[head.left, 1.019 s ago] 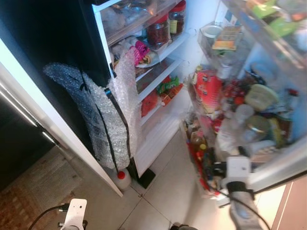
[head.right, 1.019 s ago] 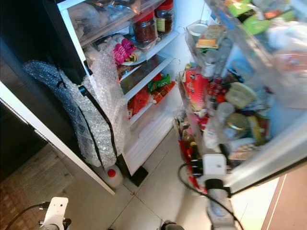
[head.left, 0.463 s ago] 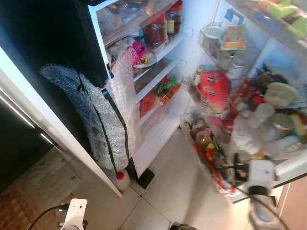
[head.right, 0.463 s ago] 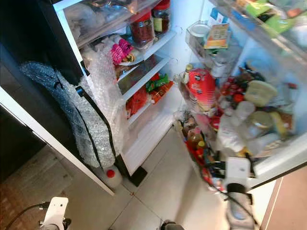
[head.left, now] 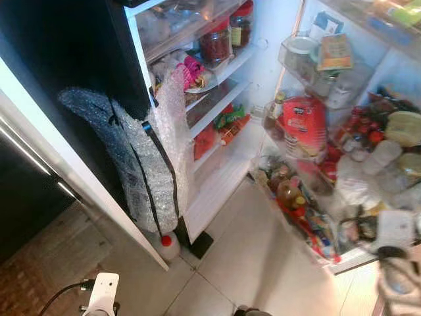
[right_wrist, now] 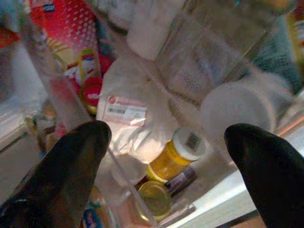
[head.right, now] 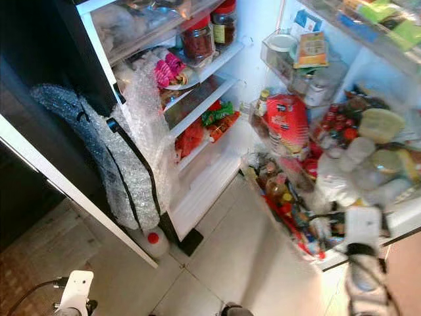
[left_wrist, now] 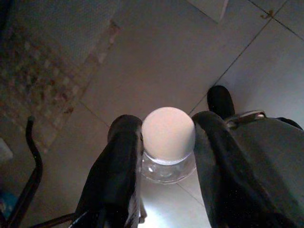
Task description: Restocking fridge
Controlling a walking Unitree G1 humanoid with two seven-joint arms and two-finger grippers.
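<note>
Left end effector [left_wrist: 164, 142] clamped closed low down; right end effector [right_wrist: 166, 137] spread wide, raised forward

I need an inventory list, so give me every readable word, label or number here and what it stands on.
No text can be read in these pictures.
Red bag in the door shelf: printing blurred.
White sticker on the white pouch: print too small.
Yellow jar's lid label: too small.
Green and orange carton in the upper door bin: blurred.

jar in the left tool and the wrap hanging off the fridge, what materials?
Jar: clear body, likely glass or hard plastic, glossy; matte white cap, probably plastic. The left tool clamps it at the cap. Wrap: bubble wrap, translucent plastic film with visible bubbles, draped on the fridge edge.
</note>
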